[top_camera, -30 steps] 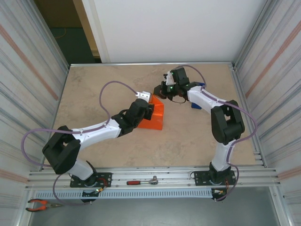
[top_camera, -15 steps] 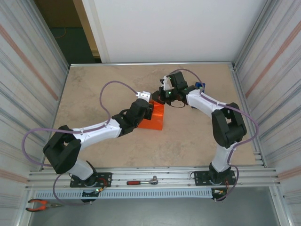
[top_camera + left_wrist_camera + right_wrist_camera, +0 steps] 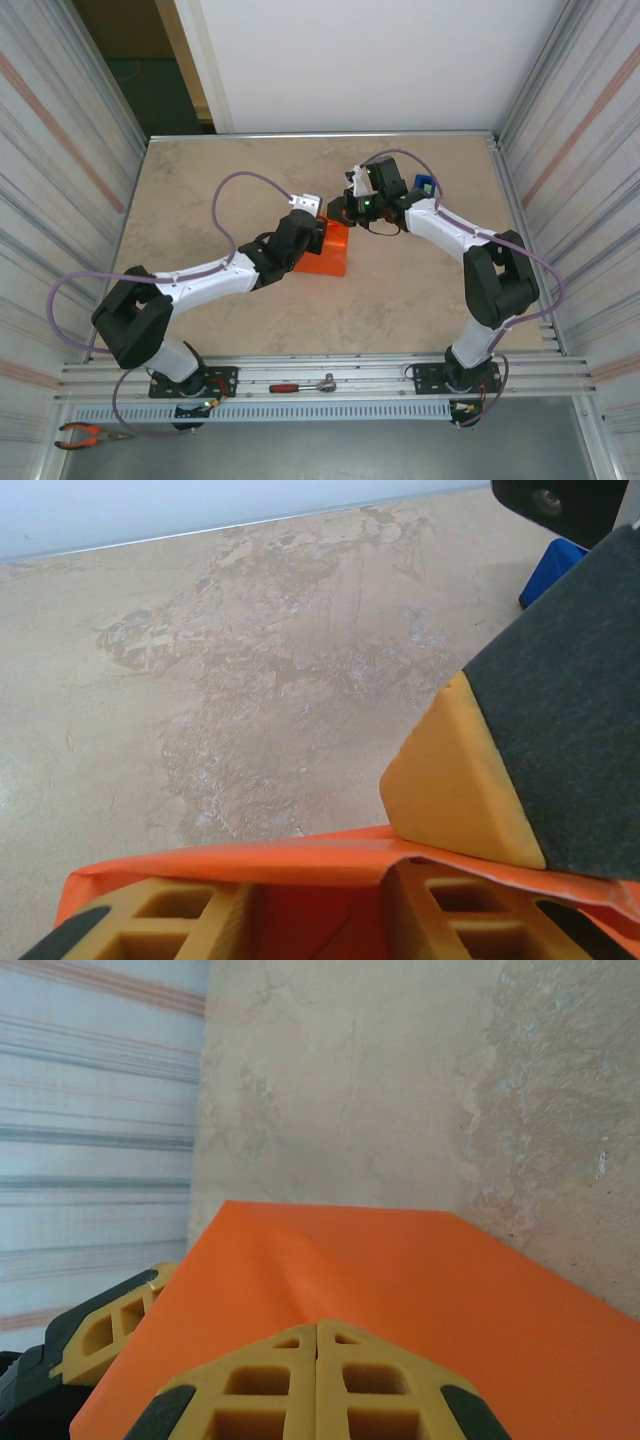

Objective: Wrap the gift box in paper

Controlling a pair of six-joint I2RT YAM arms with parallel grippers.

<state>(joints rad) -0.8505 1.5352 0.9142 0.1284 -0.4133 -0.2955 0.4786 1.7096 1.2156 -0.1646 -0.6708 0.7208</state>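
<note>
Having swung inward, the right gripper (image 3: 317, 1345), fingers pressed shut, now meets the paper (image 3: 333, 257), so folding appears underway; the left gripper (image 3: 310, 915) is partly open.

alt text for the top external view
Two robot arms meet at an orange paper bundle on a table, the left hand on its left side, the right hand at its far edge. A blue object lies further right.
</note>
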